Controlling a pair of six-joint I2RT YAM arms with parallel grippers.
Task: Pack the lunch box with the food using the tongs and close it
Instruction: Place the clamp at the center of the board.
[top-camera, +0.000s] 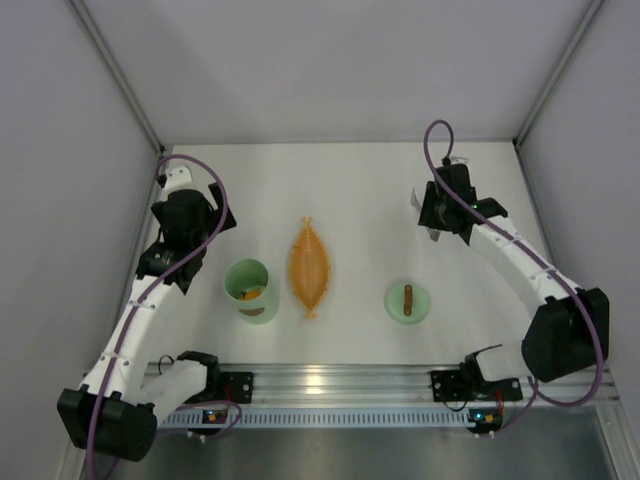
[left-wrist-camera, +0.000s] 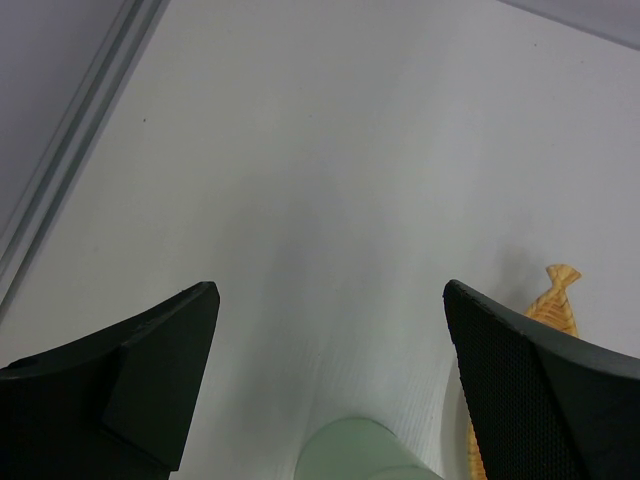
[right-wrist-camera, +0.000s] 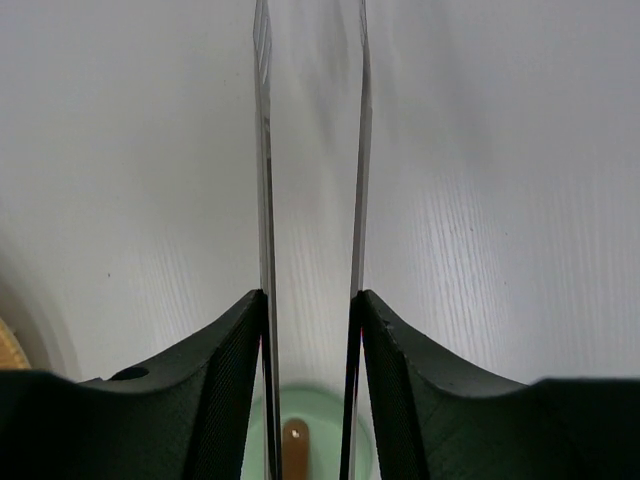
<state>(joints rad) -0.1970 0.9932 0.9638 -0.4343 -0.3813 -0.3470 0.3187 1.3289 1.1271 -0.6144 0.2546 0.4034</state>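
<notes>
The pale green lunch box (top-camera: 247, 285) stands left of centre without its lid, and small orange and brown food (top-camera: 251, 294) shows inside it. Its round green lid (top-camera: 408, 302) with a brown bar handle lies flat to the right. My left gripper (top-camera: 185, 225) hovers behind and left of the lunch box (left-wrist-camera: 365, 450), open and empty (left-wrist-camera: 330, 290). My right gripper (top-camera: 445, 212) is at the back right, beyond the lid (right-wrist-camera: 295, 440). It is shut (right-wrist-camera: 310, 300) on the silver tongs (right-wrist-camera: 263, 150), whose two arms run apart between the fingers.
An orange leaf-shaped dish (top-camera: 309, 265) lies between lunch box and lid, and nothing shows on it; its tip (left-wrist-camera: 558, 295) shows in the left wrist view. Grey walls close in the left, right and back. An aluminium rail (top-camera: 330, 380) carries the arm bases at the near edge.
</notes>
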